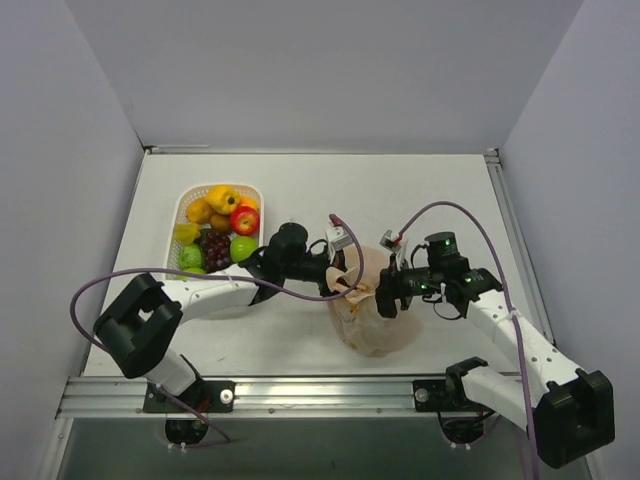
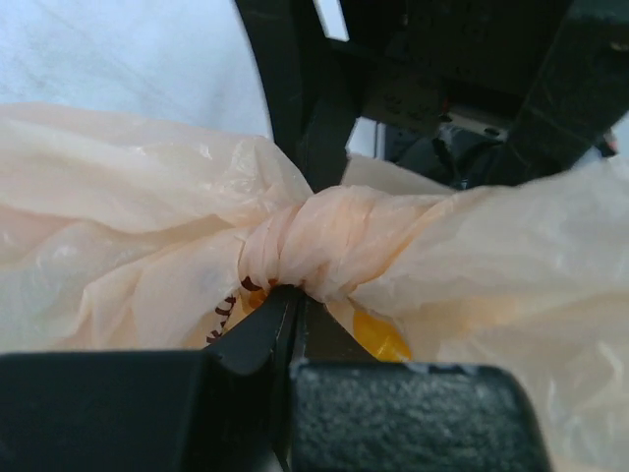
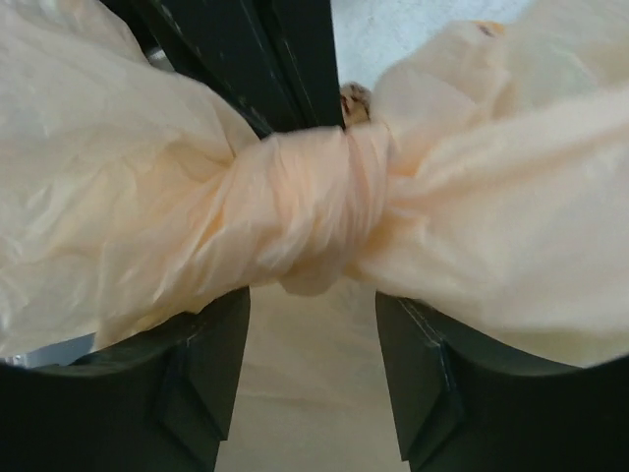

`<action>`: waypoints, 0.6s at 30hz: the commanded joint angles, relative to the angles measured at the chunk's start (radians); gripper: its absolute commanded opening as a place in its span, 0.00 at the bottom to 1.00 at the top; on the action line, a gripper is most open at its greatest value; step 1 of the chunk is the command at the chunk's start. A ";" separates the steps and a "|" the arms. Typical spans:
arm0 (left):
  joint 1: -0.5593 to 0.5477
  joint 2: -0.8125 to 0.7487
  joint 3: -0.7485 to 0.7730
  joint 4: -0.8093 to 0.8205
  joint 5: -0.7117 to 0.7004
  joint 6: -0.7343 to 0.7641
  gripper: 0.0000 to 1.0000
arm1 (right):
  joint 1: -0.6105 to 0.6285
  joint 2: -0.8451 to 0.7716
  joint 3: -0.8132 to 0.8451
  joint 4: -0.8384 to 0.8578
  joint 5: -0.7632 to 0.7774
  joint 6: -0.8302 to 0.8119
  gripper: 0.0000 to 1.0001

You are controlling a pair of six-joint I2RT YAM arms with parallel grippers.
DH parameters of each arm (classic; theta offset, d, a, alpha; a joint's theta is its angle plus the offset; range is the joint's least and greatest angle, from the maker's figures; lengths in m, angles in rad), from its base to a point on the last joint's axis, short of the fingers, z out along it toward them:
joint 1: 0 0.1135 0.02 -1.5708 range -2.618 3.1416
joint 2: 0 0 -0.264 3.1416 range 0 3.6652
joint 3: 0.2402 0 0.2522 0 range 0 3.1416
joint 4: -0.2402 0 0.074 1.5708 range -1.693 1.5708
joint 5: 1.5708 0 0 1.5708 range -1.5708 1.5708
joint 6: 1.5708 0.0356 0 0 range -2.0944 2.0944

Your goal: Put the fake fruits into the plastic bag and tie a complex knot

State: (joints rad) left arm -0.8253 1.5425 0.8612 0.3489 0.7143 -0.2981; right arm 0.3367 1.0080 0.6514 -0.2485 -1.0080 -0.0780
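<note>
The plastic bag (image 1: 375, 315) stands pale orange-beige between my two grippers, its top twisted into a tight knot (image 2: 319, 246). The knot also shows in the right wrist view (image 3: 314, 211). My left gripper (image 2: 293, 295) is shut with its tips pinched at the underside of the knot. My right gripper (image 3: 310, 324) is open, its fingers (image 3: 211, 364) standing either side of the knot, with bag film draped over them. A yellow-orange print (image 2: 378, 334) shows on the film. Several fake fruits (image 1: 222, 225) lie in the basket: yellow ones, a red apple (image 1: 244, 220), purple grapes (image 1: 214, 247) and a green apple (image 1: 243, 247).
The white lattice basket (image 1: 190, 200) sits at the back left of the table, just behind my left arm (image 1: 210, 292). Purple cables loop over both arms. A metal rail (image 1: 300, 392) runs along the near edge.
</note>
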 commanded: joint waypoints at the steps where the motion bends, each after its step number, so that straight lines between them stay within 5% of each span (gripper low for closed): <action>1: -0.008 0.028 -0.004 0.206 0.103 -0.117 0.00 | 0.048 0.001 -0.016 0.194 0.003 0.137 0.55; 5: -0.012 0.050 -0.014 0.387 0.183 -0.219 0.00 | 0.053 0.026 -0.026 0.368 0.025 0.259 0.68; 13: 0.067 0.050 0.042 0.604 0.385 -0.438 0.00 | 0.047 0.058 0.034 0.583 0.088 0.414 0.73; 18: 0.092 0.030 0.076 0.630 0.468 -0.424 0.00 | 0.041 0.070 0.043 0.710 0.152 0.478 0.83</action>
State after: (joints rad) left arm -0.7219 1.6028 0.8730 0.8249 1.0271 -0.6712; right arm 0.3824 1.0607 0.6472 0.2771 -0.9665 0.3386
